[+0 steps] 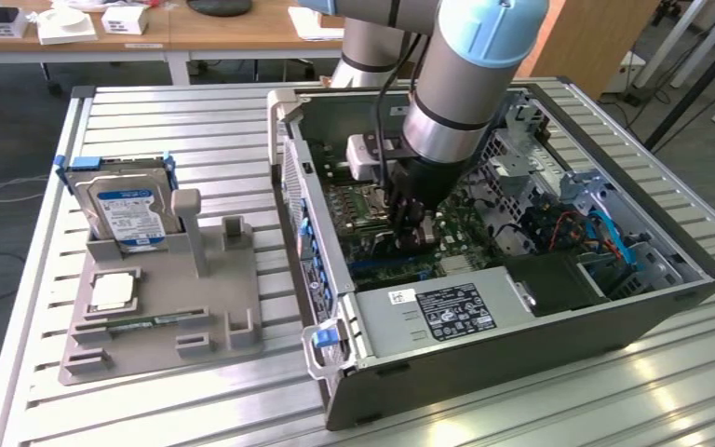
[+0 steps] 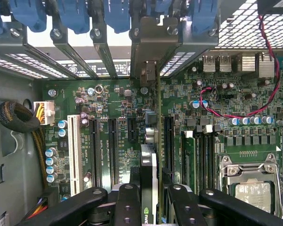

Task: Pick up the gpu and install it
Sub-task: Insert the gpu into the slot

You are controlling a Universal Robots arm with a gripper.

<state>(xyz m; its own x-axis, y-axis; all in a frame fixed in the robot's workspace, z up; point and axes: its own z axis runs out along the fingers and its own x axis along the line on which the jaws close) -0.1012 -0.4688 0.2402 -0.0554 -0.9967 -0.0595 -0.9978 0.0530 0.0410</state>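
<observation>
The gripper (image 1: 410,233) is down inside the open computer case (image 1: 606,307), centre frame, clamped on the gpu (image 2: 150,165), held edge-on over the motherboard (image 2: 113,101).

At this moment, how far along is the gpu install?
Pickup looks done: the gripper is closed on the gpu, held edge-on inside the computer case. In hand: the card stands over the motherboard slots, bracket by the rear openings. Left: whether it is seated cannot be told.
</observation>
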